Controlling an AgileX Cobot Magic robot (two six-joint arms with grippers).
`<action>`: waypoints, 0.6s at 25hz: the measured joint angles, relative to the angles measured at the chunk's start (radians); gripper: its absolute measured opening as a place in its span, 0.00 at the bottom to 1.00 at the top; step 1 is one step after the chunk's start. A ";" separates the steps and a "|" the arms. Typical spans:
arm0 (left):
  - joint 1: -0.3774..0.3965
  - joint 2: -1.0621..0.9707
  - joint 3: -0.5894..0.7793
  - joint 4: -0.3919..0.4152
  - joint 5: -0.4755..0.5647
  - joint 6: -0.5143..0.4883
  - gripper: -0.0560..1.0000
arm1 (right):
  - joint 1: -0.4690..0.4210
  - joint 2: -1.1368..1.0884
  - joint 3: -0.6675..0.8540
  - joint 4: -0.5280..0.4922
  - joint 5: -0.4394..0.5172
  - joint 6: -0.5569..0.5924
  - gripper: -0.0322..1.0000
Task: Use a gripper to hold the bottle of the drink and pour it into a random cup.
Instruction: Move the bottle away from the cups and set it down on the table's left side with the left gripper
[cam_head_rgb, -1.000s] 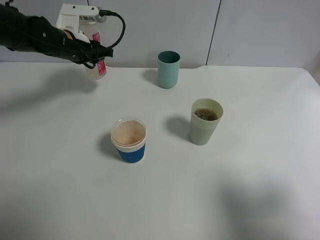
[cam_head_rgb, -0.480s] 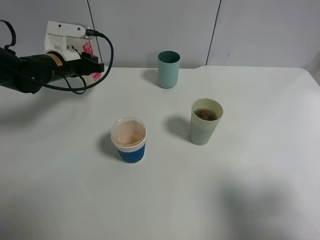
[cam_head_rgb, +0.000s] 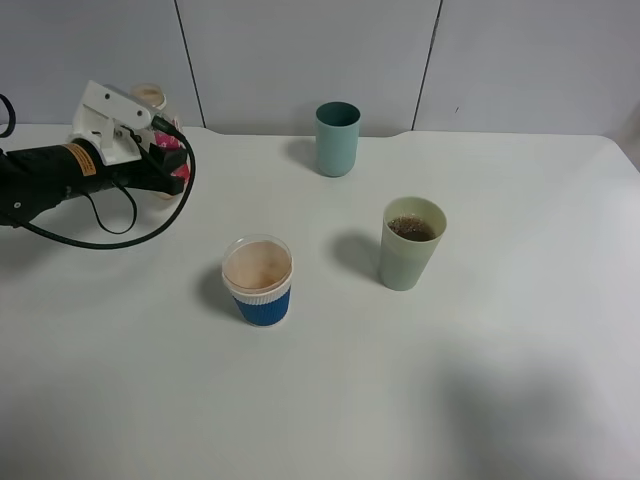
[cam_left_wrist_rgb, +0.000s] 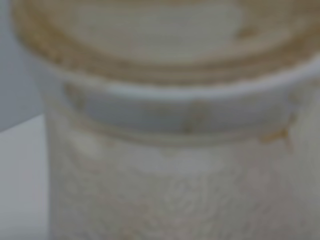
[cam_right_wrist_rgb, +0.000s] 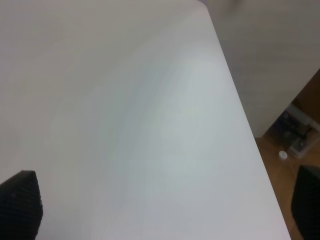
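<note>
Left end effector (cam_head_rgb: 168, 165) lower and further left than second ago, bottle (cam_head_rgb: 150, 97) with it, now upright over tabletop (cam_head_rgb: 330, 400) back-left corner, fingers clamped on it. Right end effector (cam_right_wrist_rgb: 163, 202) spread wide, empty. Yellow-green cup (cam_head_rgb: 411, 243) right of centre, brown drink inside.

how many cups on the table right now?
3: a teal plastic tumbler at the back, centre; a pale yellow-green plastic tumbler right of centre; a short blue-and-white ribbed cup nearer the front, left of centre. None looks hidden.
</note>
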 joint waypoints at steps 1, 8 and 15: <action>0.002 0.013 0.000 0.018 -0.017 -0.010 0.36 | 0.000 0.000 0.000 0.000 0.000 0.000 0.99; 0.005 0.105 0.000 0.044 -0.093 -0.032 0.36 | 0.000 0.000 0.000 0.000 0.000 0.000 0.99; 0.005 0.120 0.000 0.044 -0.114 -0.033 0.36 | 0.000 0.000 0.000 0.000 0.000 0.000 0.99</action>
